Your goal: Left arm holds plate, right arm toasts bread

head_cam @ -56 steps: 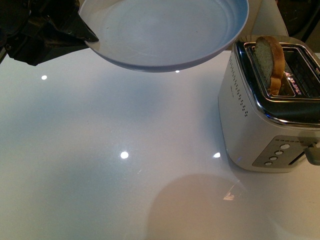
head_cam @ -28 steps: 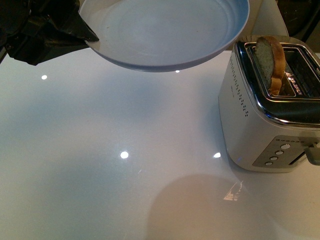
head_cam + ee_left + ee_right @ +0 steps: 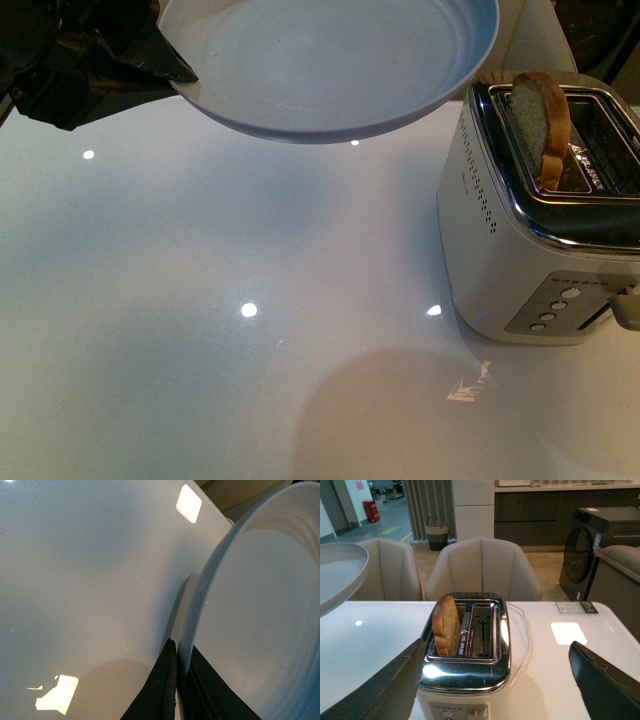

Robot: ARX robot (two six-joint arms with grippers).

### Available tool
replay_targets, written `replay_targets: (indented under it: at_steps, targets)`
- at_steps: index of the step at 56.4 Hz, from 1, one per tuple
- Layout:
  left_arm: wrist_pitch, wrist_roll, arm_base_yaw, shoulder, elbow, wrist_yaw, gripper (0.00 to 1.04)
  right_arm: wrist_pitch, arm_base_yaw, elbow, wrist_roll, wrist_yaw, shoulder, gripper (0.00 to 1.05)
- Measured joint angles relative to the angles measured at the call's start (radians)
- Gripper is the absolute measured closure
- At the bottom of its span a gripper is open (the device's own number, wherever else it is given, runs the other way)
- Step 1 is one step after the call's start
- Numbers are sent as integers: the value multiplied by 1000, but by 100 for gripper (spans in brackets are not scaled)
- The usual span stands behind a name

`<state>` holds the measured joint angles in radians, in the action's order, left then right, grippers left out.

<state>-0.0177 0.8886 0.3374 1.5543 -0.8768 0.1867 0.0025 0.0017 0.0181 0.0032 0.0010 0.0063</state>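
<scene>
The bread (image 3: pixel 446 630) stands on edge in a toaster (image 3: pixel 465 680), its rounded top and much of both faces proud of the slot. It lies ahead of and below the right arm (image 3: pixel 497 645), whose jaws are spread wide and hold nothing. Of the two slots, it occupies the one on the side toward the left arm (image 3: pixel 180 72).

The slice is likely light and, if toasted, stiff yet crumbly, so it should bear only a gentle pinch. The best hold looks to be across its flat faces on the exposed upper half, with the jaws turned to match the slot. The chrome rim beside it leaves little room for the tips, and it may be hot.

The left arm's jaws are clamped on the rim of the plate (image 3: pixel 330 60), one on each face, holding it clear of the surface (image 3: pixel 200 300). The plate reaches out from those jaws toward the toaster. It is glossy, rigid and breakable, and it is gripped at one edge only, so weight landing far from the jaws could tip it or make it slip.
</scene>
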Motion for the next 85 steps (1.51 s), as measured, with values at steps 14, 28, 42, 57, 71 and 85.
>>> replay_targets:
  at_steps: [14, 28, 42, 57, 71, 85]
  targets:
    - [0, 0, 0, 0, 0, 0, 102, 0, 0, 0, 0, 0, 0, 9]
    - [0, 0, 0, 0, 0, 0, 102, 0, 0, 0, 0, 0, 0, 9]
    - [-56, -130, -2, 0, -18, -22, 102, 0, 0, 0, 0, 0, 0, 9]
    - [-63, -138, -87, -6, -56, 74, 102, 0, 0, 0, 0, 0, 0, 9]
    - [-23, -247, -338, 111, -121, 151, 102, 0, 0, 0, 0, 0, 0, 9]
    - [26, -433, -493, 364, -163, 154, 102, 0, 0, 0, 0, 0, 0, 9]
